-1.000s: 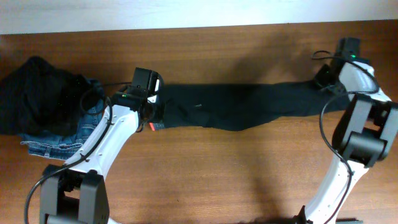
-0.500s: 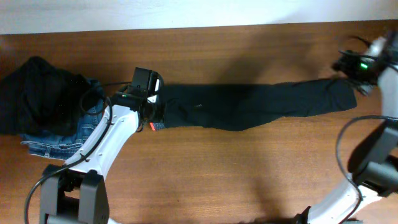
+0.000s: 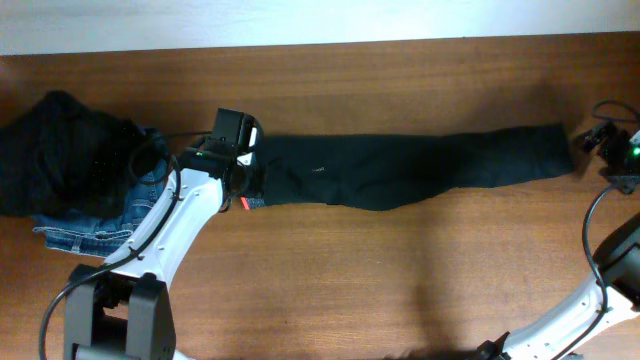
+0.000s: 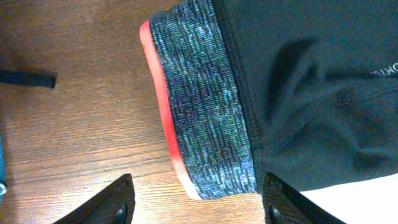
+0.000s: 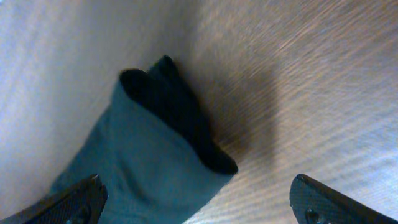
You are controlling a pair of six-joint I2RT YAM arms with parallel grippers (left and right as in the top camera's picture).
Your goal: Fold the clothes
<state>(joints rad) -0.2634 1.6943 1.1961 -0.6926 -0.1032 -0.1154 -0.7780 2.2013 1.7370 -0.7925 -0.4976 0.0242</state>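
Observation:
The clothes, black long-legged trousers, lie stretched out left to right across the wooden table. Their red and grey waistband is at the left end. My left gripper hovers over that end, open; the waistband's lower corner lies between its fingers. My right gripper is just past the leg cuff at the far right. It is open and holds nothing, with the cuff lying flat between and ahead of its fingertips.
A bunched black garment lies on blue denim jeans at the table's left end, close to my left arm. The table's back edge runs along the top. A dark strap lies left of the waistband.
My right gripper has opened, let go of the leg end and drawn off to the right. The leg now lies straight and flat. The left arm has not moved.

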